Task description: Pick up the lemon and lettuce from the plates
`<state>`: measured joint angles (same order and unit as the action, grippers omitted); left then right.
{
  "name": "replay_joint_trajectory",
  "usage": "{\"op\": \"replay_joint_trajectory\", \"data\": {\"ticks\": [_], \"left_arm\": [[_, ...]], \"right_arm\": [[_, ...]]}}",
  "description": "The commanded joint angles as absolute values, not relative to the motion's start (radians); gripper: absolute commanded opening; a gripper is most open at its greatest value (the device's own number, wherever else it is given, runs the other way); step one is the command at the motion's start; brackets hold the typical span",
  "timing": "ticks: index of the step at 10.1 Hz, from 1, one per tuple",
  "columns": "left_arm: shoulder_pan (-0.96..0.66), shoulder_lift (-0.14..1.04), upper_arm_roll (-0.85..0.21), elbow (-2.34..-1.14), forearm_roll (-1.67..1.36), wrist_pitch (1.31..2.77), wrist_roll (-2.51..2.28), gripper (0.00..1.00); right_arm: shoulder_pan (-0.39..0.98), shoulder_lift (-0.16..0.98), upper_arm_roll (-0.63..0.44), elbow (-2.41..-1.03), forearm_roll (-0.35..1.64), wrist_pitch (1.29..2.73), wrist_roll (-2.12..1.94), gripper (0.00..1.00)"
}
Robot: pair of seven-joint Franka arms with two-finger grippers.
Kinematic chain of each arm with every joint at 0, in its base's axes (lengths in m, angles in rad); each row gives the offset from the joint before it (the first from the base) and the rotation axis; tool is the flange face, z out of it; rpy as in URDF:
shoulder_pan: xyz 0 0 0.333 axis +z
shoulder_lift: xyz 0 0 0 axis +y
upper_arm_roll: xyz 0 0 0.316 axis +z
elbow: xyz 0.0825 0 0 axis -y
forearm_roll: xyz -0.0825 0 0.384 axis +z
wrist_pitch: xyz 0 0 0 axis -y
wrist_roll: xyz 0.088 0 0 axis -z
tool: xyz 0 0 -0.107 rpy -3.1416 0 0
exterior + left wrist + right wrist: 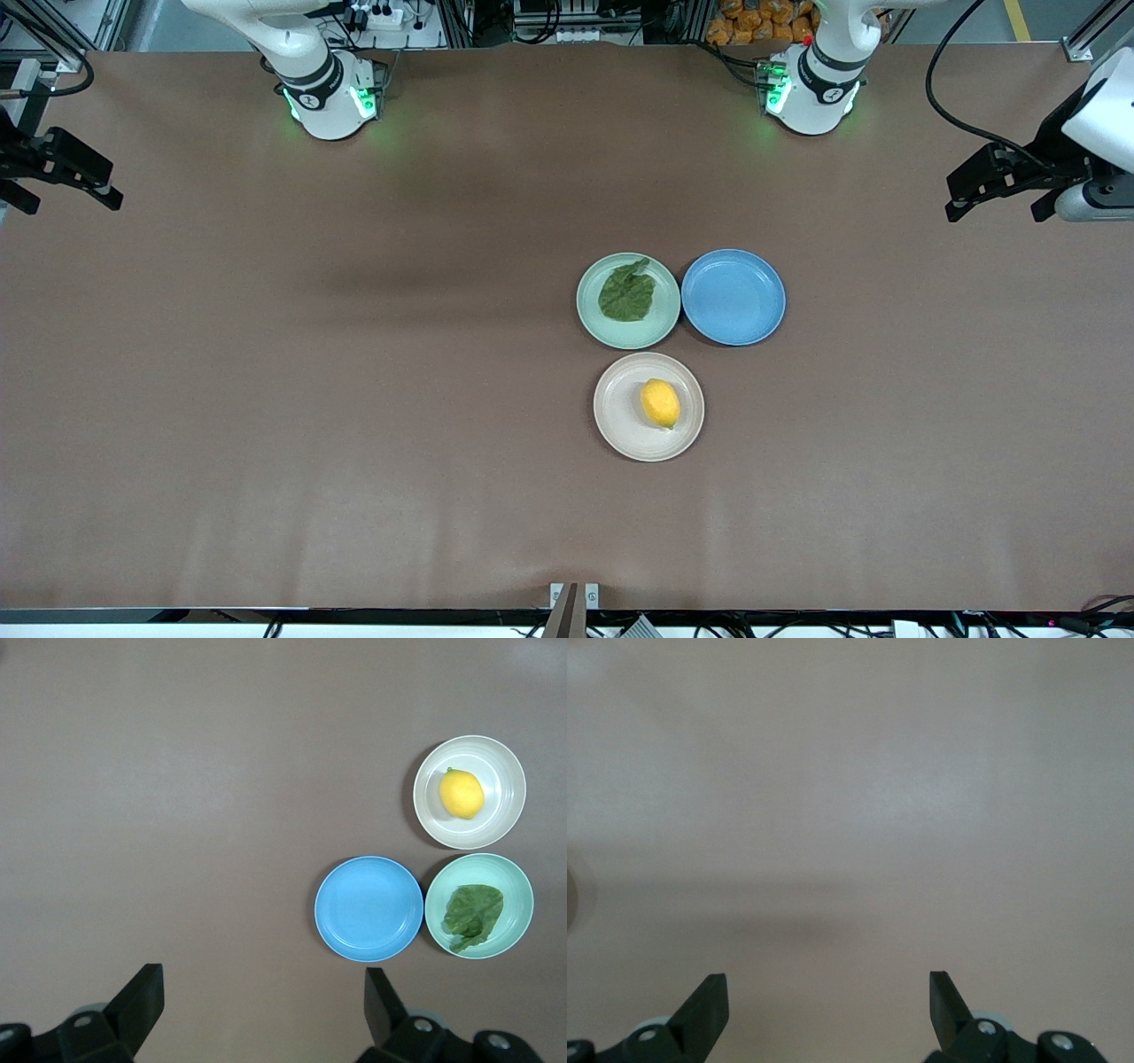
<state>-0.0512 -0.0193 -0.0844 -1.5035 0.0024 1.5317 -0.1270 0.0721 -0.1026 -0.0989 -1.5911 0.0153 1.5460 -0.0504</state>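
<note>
Both arms wait with fingers spread, the left hand (992,190) and right hand (66,173) over opposite bench (266,399) ends, well apart from the lemon (660,403) on the cream plate (620,425) and the lettuce (627,293) on the mint plate (592,315).

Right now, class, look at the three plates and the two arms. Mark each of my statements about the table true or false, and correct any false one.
1. The lemon lies on the cream plate. True.
2. The lettuce lies on the blue plate. False: it lies on the mint plate; the blue plate holds nothing.
3. The cream plate is nearer the front camera than the mint plate. True.
4. The left gripper is shut on the lemon. False: it is open, empty, at the left arm's end of the table.
5. The right gripper hangs over the plates. False: it waits open at the right arm's end.
</note>
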Motion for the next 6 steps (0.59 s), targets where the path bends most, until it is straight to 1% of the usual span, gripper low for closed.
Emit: {"op": "replay_joint_trajectory", "data": {"ticks": [1, 6], "left_arm": [[-0.054, -0.02, -0.086, -1.491, 0.015, 1.513, -0.112, 1.0], [-0.057, 0.0, -0.083, -1.49, 0.012, 1.514, -0.114, 1.0]], "right_arm": [[0.06, -0.133, -0.089, -1.621, 0.0, 1.539, -0.035, 1.0], [0.049, -0.14, -0.089, -1.623, -0.005, 1.516, -0.026, 1.0]]}}
